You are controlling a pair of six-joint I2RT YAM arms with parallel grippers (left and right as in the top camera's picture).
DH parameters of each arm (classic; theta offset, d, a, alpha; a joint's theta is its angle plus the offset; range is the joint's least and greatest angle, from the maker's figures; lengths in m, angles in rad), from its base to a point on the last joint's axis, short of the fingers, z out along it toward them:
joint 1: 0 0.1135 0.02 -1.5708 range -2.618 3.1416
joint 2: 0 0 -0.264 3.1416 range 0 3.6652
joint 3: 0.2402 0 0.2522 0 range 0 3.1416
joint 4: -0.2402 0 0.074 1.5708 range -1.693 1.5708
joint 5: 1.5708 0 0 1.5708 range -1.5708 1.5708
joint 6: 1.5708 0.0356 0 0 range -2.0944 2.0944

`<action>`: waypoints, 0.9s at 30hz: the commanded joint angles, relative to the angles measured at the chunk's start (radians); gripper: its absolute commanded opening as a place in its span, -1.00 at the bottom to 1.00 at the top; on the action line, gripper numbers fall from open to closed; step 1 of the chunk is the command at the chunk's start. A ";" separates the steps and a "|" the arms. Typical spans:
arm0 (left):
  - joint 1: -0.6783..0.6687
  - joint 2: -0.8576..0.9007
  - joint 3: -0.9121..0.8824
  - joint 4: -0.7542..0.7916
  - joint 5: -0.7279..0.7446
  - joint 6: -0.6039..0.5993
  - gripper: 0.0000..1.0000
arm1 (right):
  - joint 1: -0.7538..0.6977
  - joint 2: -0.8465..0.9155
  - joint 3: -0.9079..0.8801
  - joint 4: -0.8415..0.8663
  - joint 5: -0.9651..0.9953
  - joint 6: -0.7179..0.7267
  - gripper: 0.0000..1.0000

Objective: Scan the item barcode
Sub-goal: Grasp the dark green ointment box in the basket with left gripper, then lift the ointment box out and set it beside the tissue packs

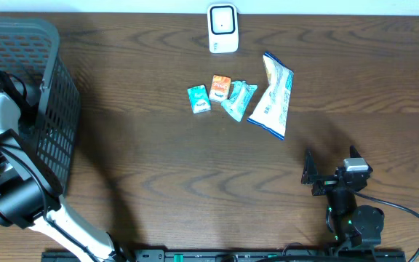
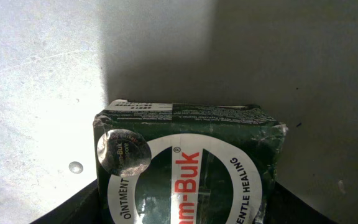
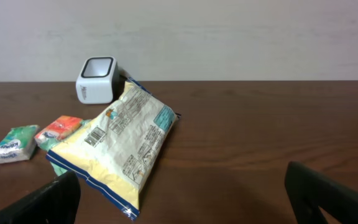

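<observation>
Green ointment box (image 2: 188, 162) sits between the left end effector (image 2: 188, 210) fingers, apparently down in the basket (image 1: 49, 109); can't tell if they're clamped on it or only around it. Right end effector (image 3: 185, 194) is wide apart, empty, near the snack bag (image 3: 120, 146). Risk: a shallow edge grip lets the box slip or twist on lifting, turning the barcode away from the scanner (image 1: 222, 28)

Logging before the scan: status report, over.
Right pincer open, empty. Left pincer at green ointment box, grip unclear. Packets lie before scanner.
</observation>
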 commanded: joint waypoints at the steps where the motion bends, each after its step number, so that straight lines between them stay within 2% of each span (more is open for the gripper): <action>1: 0.001 0.001 0.002 -0.011 -0.001 0.002 0.26 | -0.005 -0.004 -0.002 -0.004 0.008 0.014 0.99; 8: 0.001 -0.117 0.072 -0.074 -0.001 0.002 0.26 | -0.005 -0.004 -0.002 -0.004 0.008 0.014 0.98; 14: 0.001 -0.370 0.093 -0.064 -0.001 0.001 0.26 | -0.005 -0.004 -0.002 -0.004 0.008 0.014 0.99; 18: 0.000 -0.530 0.093 -0.032 0.011 -0.058 0.26 | -0.005 -0.004 -0.002 -0.004 0.008 0.014 0.98; 23: -0.006 -0.705 0.093 0.042 0.182 -0.146 0.27 | -0.005 -0.004 -0.002 -0.004 0.008 0.014 0.98; 24: -0.024 -0.753 0.093 0.077 0.264 -0.195 0.26 | -0.005 -0.004 -0.002 -0.004 0.008 0.014 0.99; 27: -0.090 -0.798 0.093 0.122 0.383 -0.244 0.27 | -0.005 -0.004 -0.002 -0.004 0.008 0.014 0.99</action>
